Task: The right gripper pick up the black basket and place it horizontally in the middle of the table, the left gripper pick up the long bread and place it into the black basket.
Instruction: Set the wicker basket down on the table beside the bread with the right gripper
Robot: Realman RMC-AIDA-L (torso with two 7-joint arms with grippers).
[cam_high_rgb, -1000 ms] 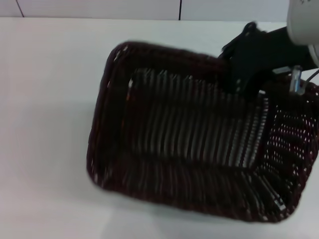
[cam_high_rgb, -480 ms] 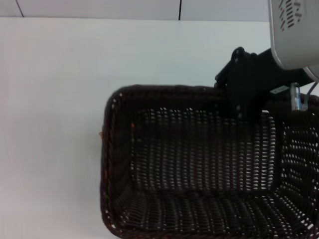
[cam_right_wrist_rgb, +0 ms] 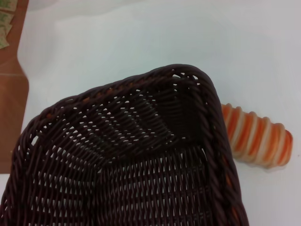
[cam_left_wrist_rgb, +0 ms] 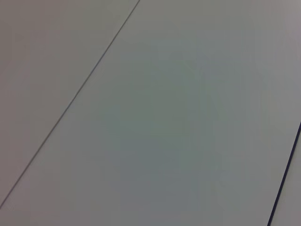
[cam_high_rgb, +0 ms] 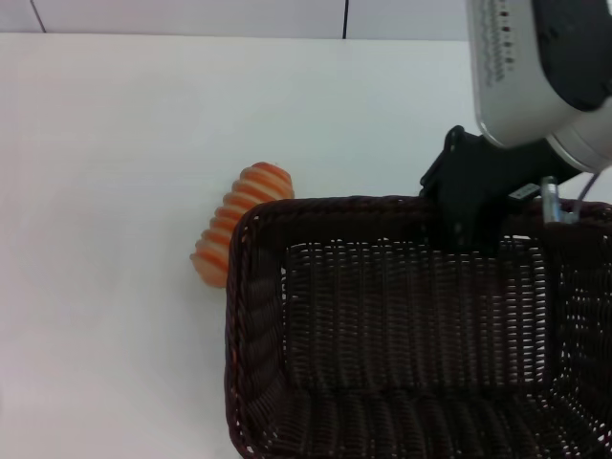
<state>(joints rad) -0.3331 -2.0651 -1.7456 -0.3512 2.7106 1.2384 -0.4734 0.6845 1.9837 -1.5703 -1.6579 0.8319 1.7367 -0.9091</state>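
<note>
The black basket (cam_high_rgb: 411, 335) fills the lower right of the head view, and its near and right sides run out of the picture. My right gripper (cam_high_rgb: 467, 222) is shut on the basket's far rim, with the white-grey arm above it. The long bread (cam_high_rgb: 239, 225), striped orange and cream, lies on the white table (cam_high_rgb: 115, 143) just off the basket's far left corner. The right wrist view shows the basket's corner (cam_right_wrist_rgb: 141, 155) with the bread (cam_right_wrist_rgb: 256, 139) right beside it outside the rim. My left gripper is out of view. Its wrist view shows only a plain grey surface.
The table's far edge meets a wall with a dark seam (cam_high_rgb: 344, 19). In the right wrist view a brown thing with green print shows on the table beyond the basket.
The basket has moved toward me and to the right with my right gripper, levelling out from a tilted pose. The bread, hidden under it before, now shows at its left corner.
</note>
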